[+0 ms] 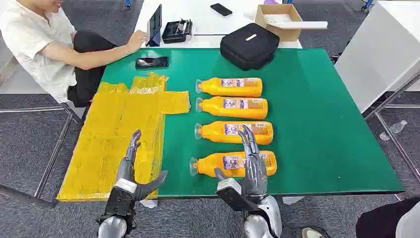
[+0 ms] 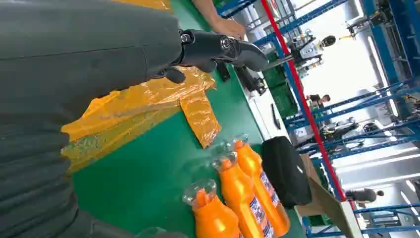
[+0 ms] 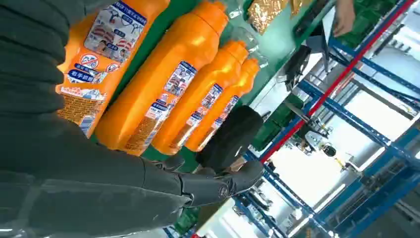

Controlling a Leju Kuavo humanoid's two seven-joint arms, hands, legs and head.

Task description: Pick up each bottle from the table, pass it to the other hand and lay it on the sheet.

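Several orange bottles with clear caps lie side by side on the green table [image 1: 312, 124], caps pointing toward the yellow sheet [image 1: 119, 124]. My right hand [image 1: 252, 166] hovers open over the nearest bottle [image 1: 215, 164], fingers stretched out along it toward the second bottle [image 1: 230, 132]. In the right wrist view that nearest bottle [image 3: 99, 54] lies just under the right hand [image 3: 124, 183], with nothing gripped. My left hand [image 1: 130, 171] is open above the sheet's near edge, thumb spread toward the bottles. The left wrist view shows the left hand [image 2: 163, 54] over the sheet [image 2: 148, 99].
A black case [image 1: 249, 44] sits at the table's far edge, a dark phone [image 1: 151, 62] at the far left corner. A person [image 1: 44, 44] sits at the far left with a hand by a tablet [image 1: 155, 25]. A cardboard box [image 1: 280, 20] stands behind.
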